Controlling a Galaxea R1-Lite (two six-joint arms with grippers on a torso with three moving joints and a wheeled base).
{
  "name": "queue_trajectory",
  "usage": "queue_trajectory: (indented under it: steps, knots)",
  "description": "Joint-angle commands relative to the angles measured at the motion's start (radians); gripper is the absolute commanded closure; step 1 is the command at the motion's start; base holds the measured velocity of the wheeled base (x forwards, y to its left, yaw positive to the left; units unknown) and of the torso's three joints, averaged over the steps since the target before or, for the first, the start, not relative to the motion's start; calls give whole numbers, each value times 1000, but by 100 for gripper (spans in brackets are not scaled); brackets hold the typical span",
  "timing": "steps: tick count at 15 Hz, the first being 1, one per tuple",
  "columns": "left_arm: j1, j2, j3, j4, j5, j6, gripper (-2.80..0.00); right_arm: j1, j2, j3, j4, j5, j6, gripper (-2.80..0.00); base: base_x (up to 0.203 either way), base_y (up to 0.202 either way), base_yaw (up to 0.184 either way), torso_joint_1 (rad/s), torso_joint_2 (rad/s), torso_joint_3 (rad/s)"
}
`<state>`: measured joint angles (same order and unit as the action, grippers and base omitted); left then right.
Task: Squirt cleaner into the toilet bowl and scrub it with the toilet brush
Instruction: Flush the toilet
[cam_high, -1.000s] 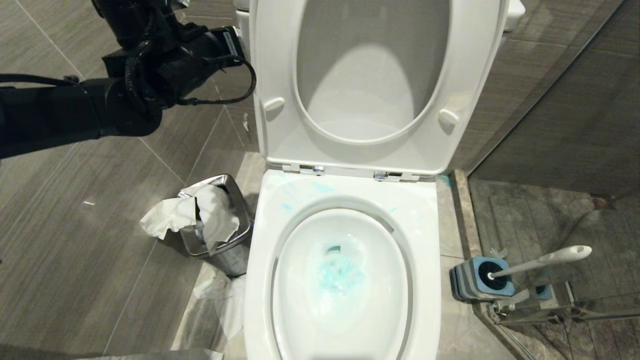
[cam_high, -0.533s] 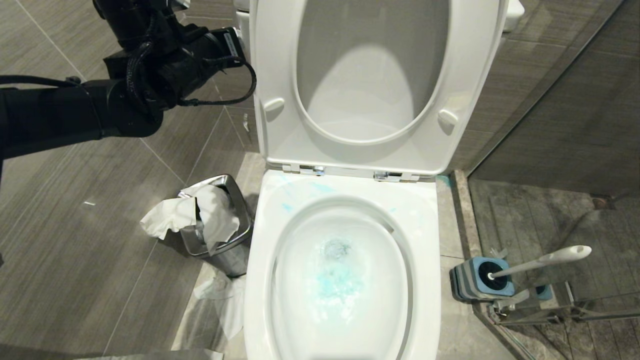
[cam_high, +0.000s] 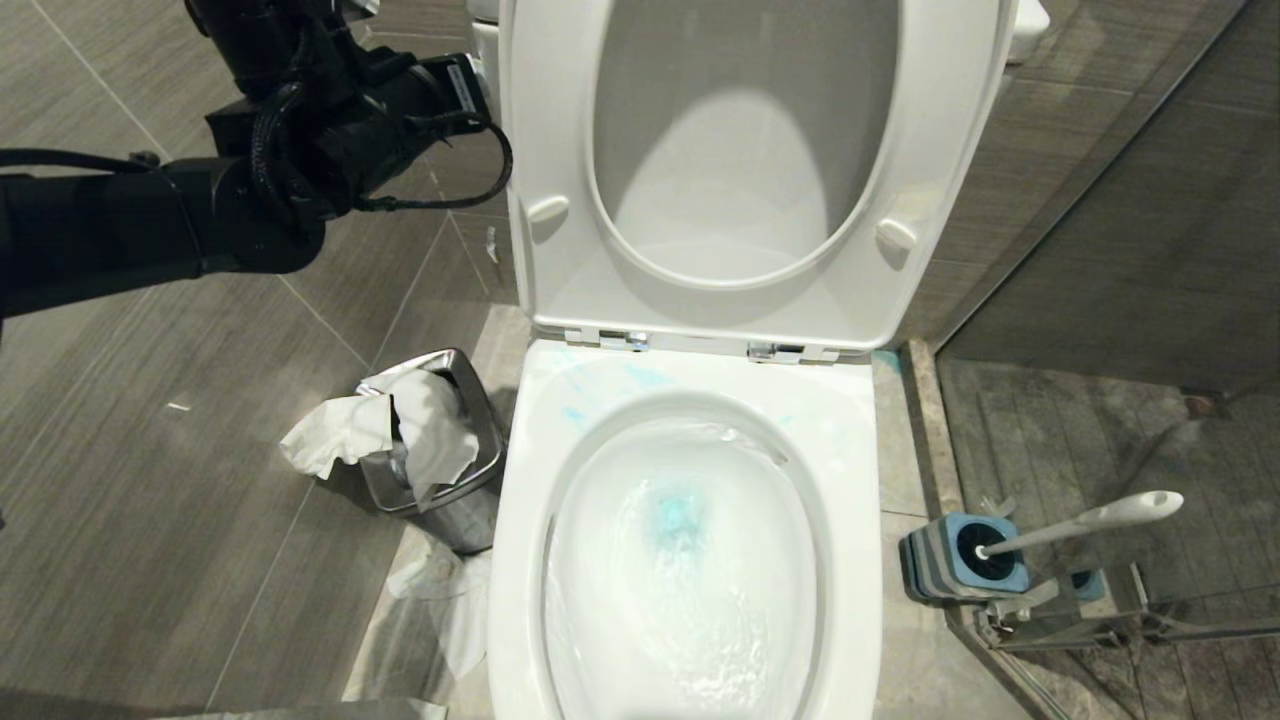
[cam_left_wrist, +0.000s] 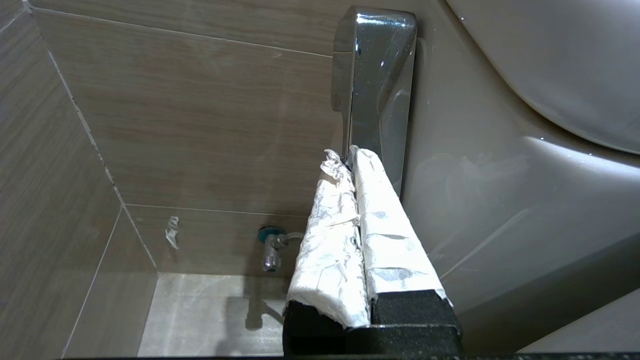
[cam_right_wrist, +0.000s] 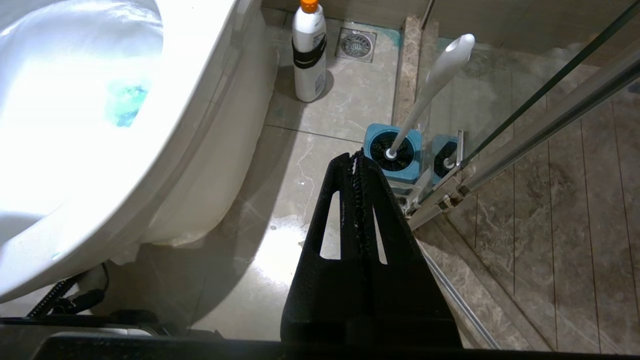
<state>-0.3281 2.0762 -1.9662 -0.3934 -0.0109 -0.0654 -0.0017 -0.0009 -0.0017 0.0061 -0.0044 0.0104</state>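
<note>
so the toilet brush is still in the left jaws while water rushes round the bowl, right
Not quite. The toilet brush stands in its grey-and-blue holder on the floor beside the toilet bowl, as the head view shows. The left gripper is shut at the chrome flush lever, holding no brush. Water does rush round the bowl.

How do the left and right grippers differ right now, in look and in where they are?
The left gripper has fingers wrapped in crinkled white material; the right gripper has bare black fingers. The left gripper's tips are at the chrome flush lever on the tank's side; the right gripper hangs low over the floor, pointing toward the toilet brush in its blue holder, touching nothing. Both are shut and hold nothing.
</note>
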Motion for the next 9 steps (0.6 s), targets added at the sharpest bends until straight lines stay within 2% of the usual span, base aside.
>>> queue_trajectory:
  steps: [1, 9]
  knots:
    - [-2, -8, 0, 1, 2, 3, 0, 0, 1, 2, 0, 0, 0, 0, 0, 0, 0, 0, 0, 0]
    - [-6, -96, 1, 24, 2, 2, 0, 0, 1, 0, 0, 0, 0, 0, 0, 0, 0, 0, 0, 0]
